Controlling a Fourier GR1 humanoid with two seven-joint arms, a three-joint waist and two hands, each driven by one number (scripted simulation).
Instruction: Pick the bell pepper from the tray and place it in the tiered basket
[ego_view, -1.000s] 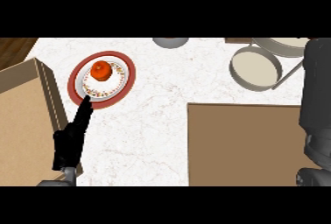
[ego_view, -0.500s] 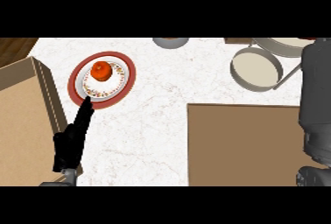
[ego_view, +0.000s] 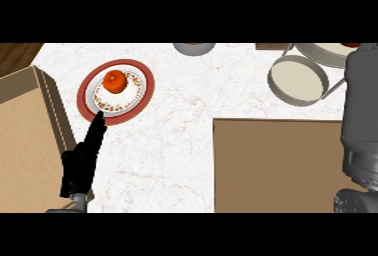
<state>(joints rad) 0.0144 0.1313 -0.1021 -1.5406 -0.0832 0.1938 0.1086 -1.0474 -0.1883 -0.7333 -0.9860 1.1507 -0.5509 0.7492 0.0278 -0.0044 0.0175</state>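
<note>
The left hand (ego_view: 80, 169) is seen low on the left of the table (ego_view: 184, 100), coming up from the bottom edge. Its fingers (ego_view: 94, 131) are held straight and close together, pointing up and a bit to the right, and nothing is held in them. The fingertips are at the near rim of the red plate (ego_view: 148, 85). It looks like the rim is touched, but that cannot be told for sure. The bell pepper (ego_view: 114, 81) is lying on the plate, toward its far side, apart from the hand. The tiered basket (ego_view: 295, 81) is seen well apart from it, at the top right. Only the grey right arm (ego_view: 360, 125) is shown along the right edge, and its hand is not seen. Next to the picture from a second ago, the left hand, the plate and the bell pepper are found in almost the same spots.
</note>
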